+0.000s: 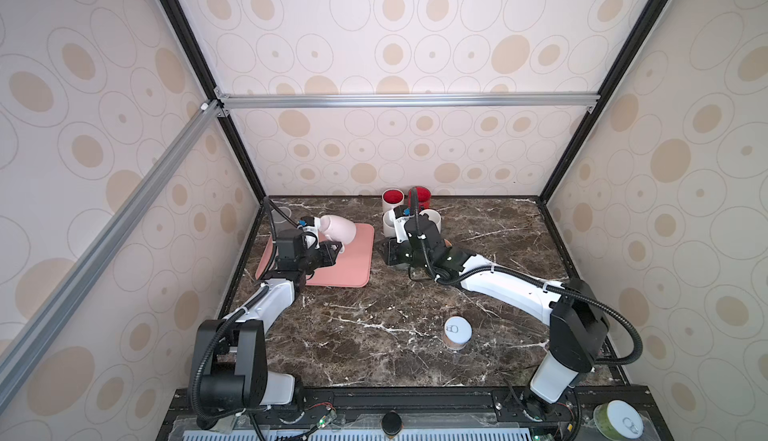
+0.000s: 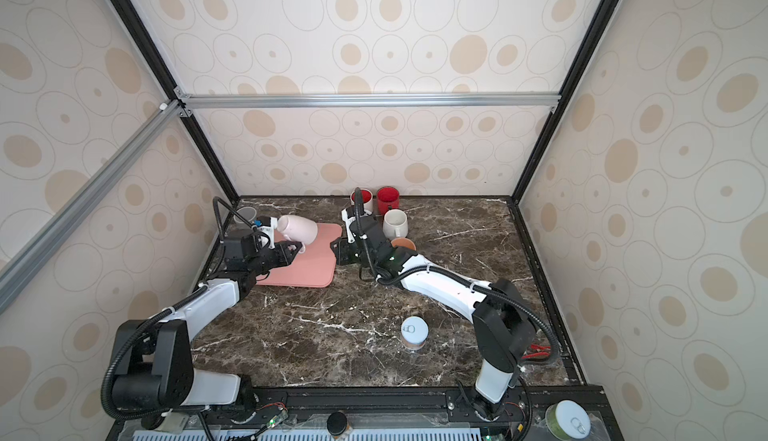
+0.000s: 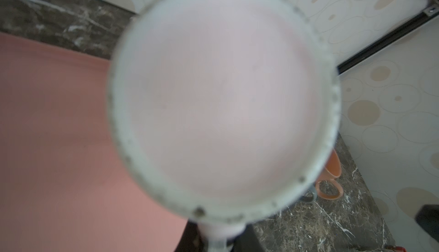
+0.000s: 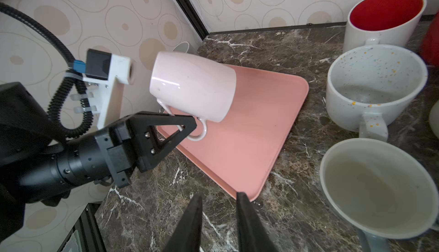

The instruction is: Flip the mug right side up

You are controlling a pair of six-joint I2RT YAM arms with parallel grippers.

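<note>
Nearest me, a white-lidded can (image 1: 457,330) stands on open table, well apart from the work. My right gripper (image 4: 219,195) sits just off the tray's near corner, jaws slightly apart and empty. My left gripper (image 4: 190,126) is closed on the handle of the pink mug (image 4: 192,87). The mug hangs on its side over the pink tray (image 4: 249,144), base toward my left wrist, mouth tipped a little down. I judge the turn half done: the next move calls for a wrist roll bringing the mouth up, then lowering onto the bare tray. Room below is ample. Farther off, the speckled mug (image 4: 375,77) stands near the tray's far edge, and a red-lined white mug and the back wall are close behind.
</note>
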